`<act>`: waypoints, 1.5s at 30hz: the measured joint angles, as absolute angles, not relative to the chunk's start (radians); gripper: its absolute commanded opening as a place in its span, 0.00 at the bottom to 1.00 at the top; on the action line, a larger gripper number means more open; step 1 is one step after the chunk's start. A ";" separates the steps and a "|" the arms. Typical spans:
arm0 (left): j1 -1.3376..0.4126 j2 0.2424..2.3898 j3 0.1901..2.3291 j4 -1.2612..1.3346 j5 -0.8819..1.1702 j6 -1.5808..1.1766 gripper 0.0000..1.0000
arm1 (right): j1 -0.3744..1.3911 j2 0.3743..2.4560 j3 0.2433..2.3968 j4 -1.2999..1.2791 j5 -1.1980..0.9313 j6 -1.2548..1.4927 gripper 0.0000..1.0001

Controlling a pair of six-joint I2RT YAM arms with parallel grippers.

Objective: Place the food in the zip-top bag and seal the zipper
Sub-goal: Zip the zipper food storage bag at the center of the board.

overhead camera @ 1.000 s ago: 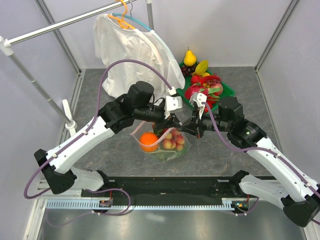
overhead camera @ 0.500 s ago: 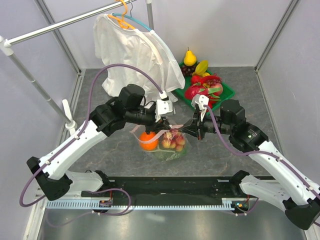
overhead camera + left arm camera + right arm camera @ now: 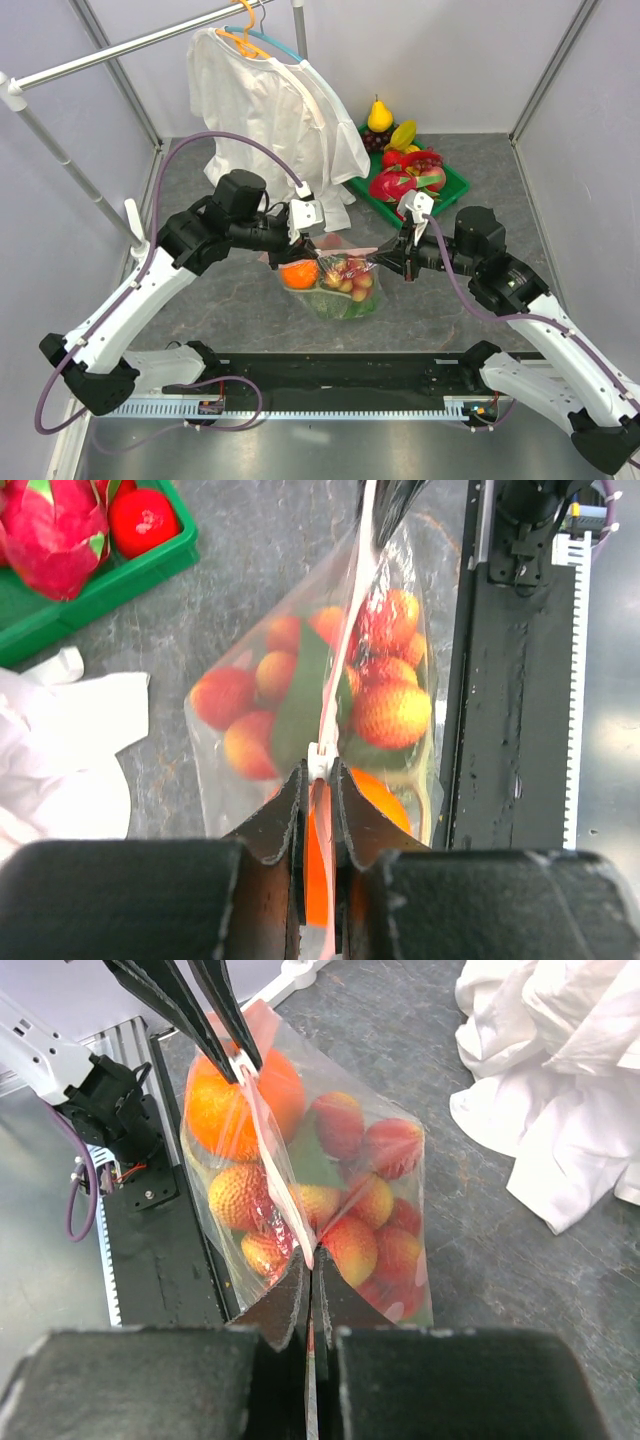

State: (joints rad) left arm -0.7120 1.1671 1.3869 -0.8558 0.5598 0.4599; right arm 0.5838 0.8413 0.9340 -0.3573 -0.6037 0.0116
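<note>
**Both claws pinch the mouth of the filled bag — one at each end of its zipper.**

The clear, crinkly plastic zip-top bag [image 3: 338,282] is stretched between the two arms over the middle of the grey stone-look worktop [image 3: 230,305], nearer its front edge. It holds a round orange [image 3: 215,1095], round red-and-yellow lychee-like fruits and a green lettuce leaf [image 3: 338,305]. The left claw [image 3: 318,780], jaws narrowed to a sliver, grips the pale-pink zipper strip [image 3: 345,670] at its small white tab [image 3: 318,763]. The right claw [image 3: 310,1280], jaws pressed together, holds the strip's other end. By the worktop's far edge sit a green plastic tray [image 3: 462,183] of more fruit and — to its left — a hanging white shirt [image 3: 265,110].
</note>
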 measured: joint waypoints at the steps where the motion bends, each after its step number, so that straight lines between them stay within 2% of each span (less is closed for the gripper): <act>1: -0.707 1.164 1.387 -0.863 0.559 0.462 0.04 | 0.581 0.835 0.932 -0.360 -0.602 0.012 0.00; 10: -0.671 1.158 1.409 -0.938 0.542 0.490 0.02 | 0.565 0.788 0.924 -0.397 -0.559 -0.007 0.00; 11: -0.670 1.161 1.423 -0.952 0.543 0.496 0.02 | 0.565 0.786 0.924 -0.399 -0.559 -0.010 0.04; 13: -0.669 1.173 1.467 -0.986 0.550 0.504 0.02 | 0.564 0.784 0.924 -0.400 -0.565 -0.018 0.25; 14: -0.669 1.183 1.489 -1.001 0.553 0.505 0.02 | 0.564 0.783 0.924 -0.400 -0.571 -0.023 0.46; 17: -0.669 1.219 1.567 -1.048 0.561 0.508 0.02 | 0.553 0.788 0.935 -0.425 -0.584 -0.044 0.81; 20: -0.679 1.256 1.606 -1.072 0.577 0.508 0.02 | 0.551 0.812 0.983 -0.450 -0.590 -0.066 0.93; 21: -0.684 1.266 1.607 -1.075 0.582 0.508 0.02 | 0.551 0.824 1.013 -0.461 -0.597 -0.080 0.94; 28: -0.693 1.303 1.607 -1.090 0.614 0.508 0.02 | 0.552 0.887 1.142 -0.467 -0.693 -0.139 0.90; 32: -0.694 1.292 1.601 -1.085 0.634 0.507 0.02 | 0.568 0.953 1.151 -0.437 -0.766 -0.164 0.82; 39: -0.694 1.269 1.580 -1.075 0.640 0.507 0.02 | 0.683 1.090 1.151 -0.393 -0.764 -0.224 0.75; 42: -0.694 1.257 1.569 -1.074 0.642 0.506 0.02 | 0.723 1.125 1.151 -0.373 -0.743 -0.252 0.61; 43: -0.694 1.252 1.564 -1.073 0.643 0.506 0.02 | 0.731 1.137 1.151 -0.366 -0.739 -0.260 0.47; 45: -0.694 1.245 1.556 -1.068 0.645 0.506 0.02 | 0.746 1.157 1.151 -0.358 -0.723 -0.276 0.36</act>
